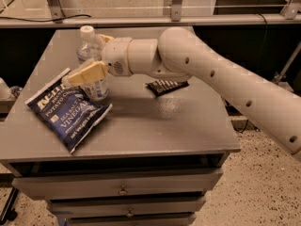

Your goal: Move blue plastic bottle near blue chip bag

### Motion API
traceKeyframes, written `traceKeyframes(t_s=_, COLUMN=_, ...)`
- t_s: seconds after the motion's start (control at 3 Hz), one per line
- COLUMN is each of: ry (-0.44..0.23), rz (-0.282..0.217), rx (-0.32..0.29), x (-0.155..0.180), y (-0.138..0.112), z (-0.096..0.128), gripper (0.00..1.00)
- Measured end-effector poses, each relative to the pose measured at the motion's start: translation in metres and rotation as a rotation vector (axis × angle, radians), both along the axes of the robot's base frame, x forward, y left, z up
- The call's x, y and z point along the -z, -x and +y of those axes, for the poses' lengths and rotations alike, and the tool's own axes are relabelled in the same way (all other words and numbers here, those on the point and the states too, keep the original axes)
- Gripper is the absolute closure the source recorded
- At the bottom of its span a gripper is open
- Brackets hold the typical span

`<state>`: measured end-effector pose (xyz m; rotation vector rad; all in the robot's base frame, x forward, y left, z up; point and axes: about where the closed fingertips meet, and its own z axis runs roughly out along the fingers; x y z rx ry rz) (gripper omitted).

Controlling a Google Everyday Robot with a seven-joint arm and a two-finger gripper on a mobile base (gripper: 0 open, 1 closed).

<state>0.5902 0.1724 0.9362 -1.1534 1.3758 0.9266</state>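
The grey table (188, 126) fills the middle of the frame, with drawer fronts (122, 190) stacked below its front edge. The cream robot arm (225, 79) is the next biggest thing. It enters from the right edge and slopes up to the left across the table toward the upper left of the frame. At its end the gripper (85, 62) sits over the table's left half, pointing left and slightly down.

The blue chip bag (68, 114) lies flat on the left part of the table, near the front. Its long axis runs from upper left to lower right, with its top edge toward the upper left and white lettering facing up.

The blue plastic bottle (89, 53) stands upright just above and right of the bag. Its long axis is vertical, and its white cap (87, 32) points to the top of the frame. Its base is down at the table surface, right against the bag's upper right edge; whether the two touch cannot be told.

The fingers (87, 74) are open around the bottle. One pale finger crosses the front of its body slantwise, with its tip reaching out over the bag's upper corner. The other shows behind the bottle, near its shoulder.

A small black snack wrapper (167, 86) lies flat under the arm near the table's middle, well apart from the bottle and bag.
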Motion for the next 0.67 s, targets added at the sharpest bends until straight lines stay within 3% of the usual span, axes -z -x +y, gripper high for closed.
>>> traceKeyframes(t_s=0.33, ry=0.001, rz=0.000, rx=0.000, x=0.001, y=0.000, z=0.000, gripper=0.00)
traceKeyframes(t_s=0.67, ry=0.021, rz=0.001, rx=0.033, x=0.004, y=-0.004, z=-0.018, gripper=0.00)
